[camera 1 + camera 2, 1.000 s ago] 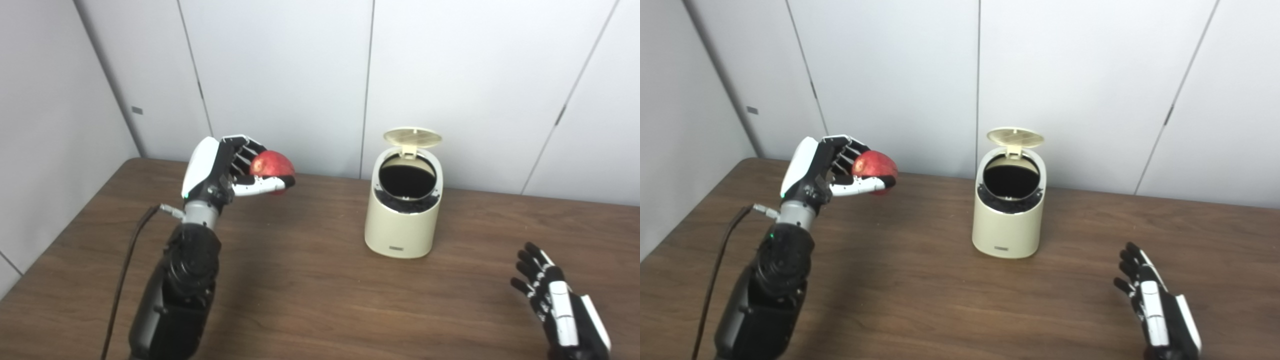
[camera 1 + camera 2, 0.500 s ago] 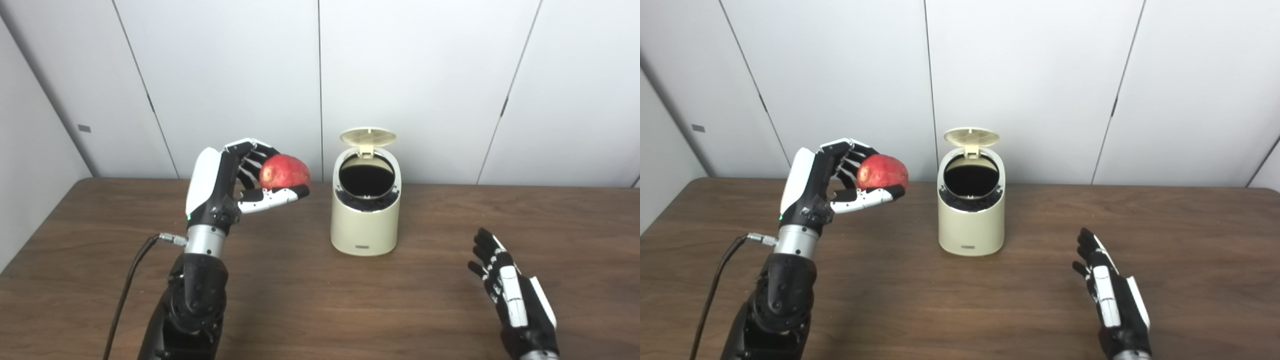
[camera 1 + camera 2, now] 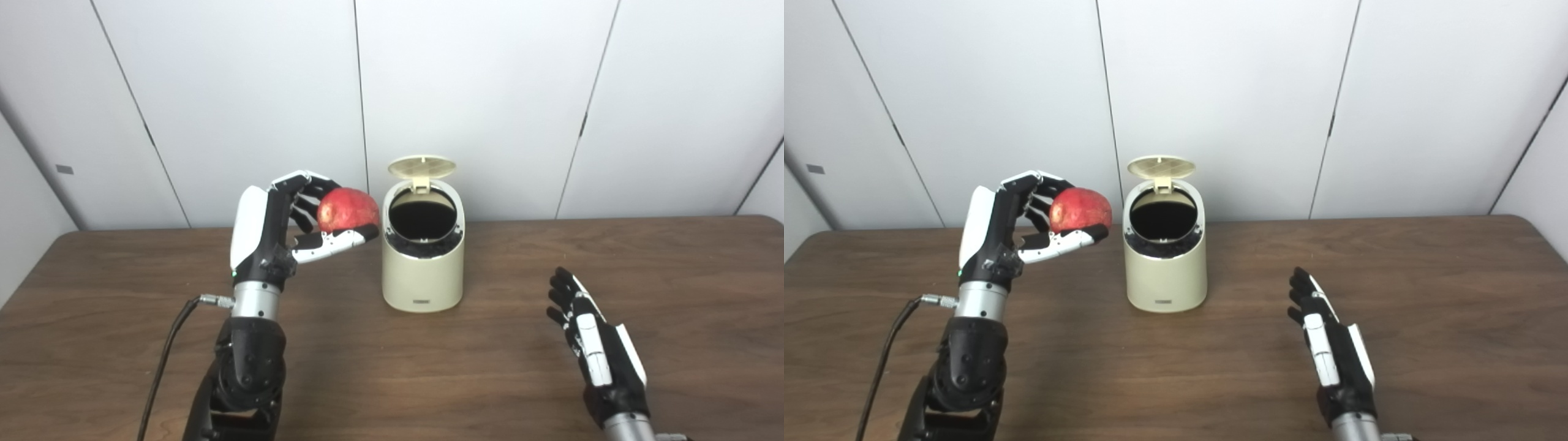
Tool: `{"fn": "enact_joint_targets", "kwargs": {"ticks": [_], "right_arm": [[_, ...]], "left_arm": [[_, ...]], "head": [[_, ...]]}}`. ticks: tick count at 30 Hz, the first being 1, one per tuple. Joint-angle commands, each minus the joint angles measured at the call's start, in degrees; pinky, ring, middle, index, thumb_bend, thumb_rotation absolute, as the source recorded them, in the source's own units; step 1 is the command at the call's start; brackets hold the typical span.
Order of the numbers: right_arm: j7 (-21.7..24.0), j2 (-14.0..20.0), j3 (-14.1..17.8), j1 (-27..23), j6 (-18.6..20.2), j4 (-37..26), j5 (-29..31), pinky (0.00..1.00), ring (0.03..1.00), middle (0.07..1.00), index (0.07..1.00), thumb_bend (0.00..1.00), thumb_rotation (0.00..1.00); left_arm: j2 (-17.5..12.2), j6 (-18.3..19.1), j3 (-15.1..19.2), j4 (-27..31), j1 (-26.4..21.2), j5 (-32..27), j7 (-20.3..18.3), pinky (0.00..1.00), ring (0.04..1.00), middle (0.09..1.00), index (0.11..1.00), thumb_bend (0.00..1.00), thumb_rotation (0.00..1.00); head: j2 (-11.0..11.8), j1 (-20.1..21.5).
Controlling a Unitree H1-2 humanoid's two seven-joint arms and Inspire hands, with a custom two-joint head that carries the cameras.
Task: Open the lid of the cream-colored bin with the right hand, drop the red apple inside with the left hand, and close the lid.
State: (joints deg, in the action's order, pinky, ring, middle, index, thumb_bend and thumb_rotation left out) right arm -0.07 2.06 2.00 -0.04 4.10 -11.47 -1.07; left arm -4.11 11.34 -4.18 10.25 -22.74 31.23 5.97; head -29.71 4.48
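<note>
The red apple (image 3: 348, 209) is clasped in the left hand (image 3: 275, 223) just beside the upright bin (image 3: 422, 257) (lid (image 3: 422, 166) raised); the right hand (image 3: 597, 349) is held empty above the bench (image 3: 429, 367), fingers (image 3: 560, 294) spread.

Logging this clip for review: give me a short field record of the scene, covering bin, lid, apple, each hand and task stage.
bin: cream-colored bin upright on the table
lid: lid raised at the back, opening exposed
apple: red apple held aloft beside the bin's rim, not over the opening
left hand: left hand shut on the apple
right hand: right hand open, empty, apart from the bin
stage: lid open; apple not yet dropped
</note>
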Motion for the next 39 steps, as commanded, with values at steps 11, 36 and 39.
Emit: {"fn": "enact_joint_targets", "kwargs": {"ticks": [11, 36, 39], "right_arm": [[-0.97, -0.70, -0.86, -2.23, -2.25, -1.24, -1.45, 0.90, 0.936, 0.924, 0.919, 0.60, 1.00], [-1.17, -1.01, -1.45, -2.31, -1.59, -0.94, -2.37, 0.89, 0.928, 0.916, 0.917, 0.61, 1.00], [-1.12, -1.05, -1.49, -2.26, -1.50, -1.12, -2.30, 0.89, 0.928, 0.915, 0.918, 0.59, 1.00]], "left_arm": [[3.36, -7.43, -1.84, -8.69, -6.30, 0.53, 6.44, 0.30, 0.429, 0.549, 0.497, 0.47, 0.00], [7.04, -9.47, -2.37, -20.94, -10.96, -1.24, 12.14, 0.33, 0.435, 0.528, 0.475, 0.47, 0.00], [7.08, -9.12, -2.73, -21.24, -11.11, -1.14, 12.11, 0.33, 0.435, 0.534, 0.481, 0.47, 0.00]], "head": [[-0.10, 0.40], [0.24, 0.74], [0.19, 0.79]]}}
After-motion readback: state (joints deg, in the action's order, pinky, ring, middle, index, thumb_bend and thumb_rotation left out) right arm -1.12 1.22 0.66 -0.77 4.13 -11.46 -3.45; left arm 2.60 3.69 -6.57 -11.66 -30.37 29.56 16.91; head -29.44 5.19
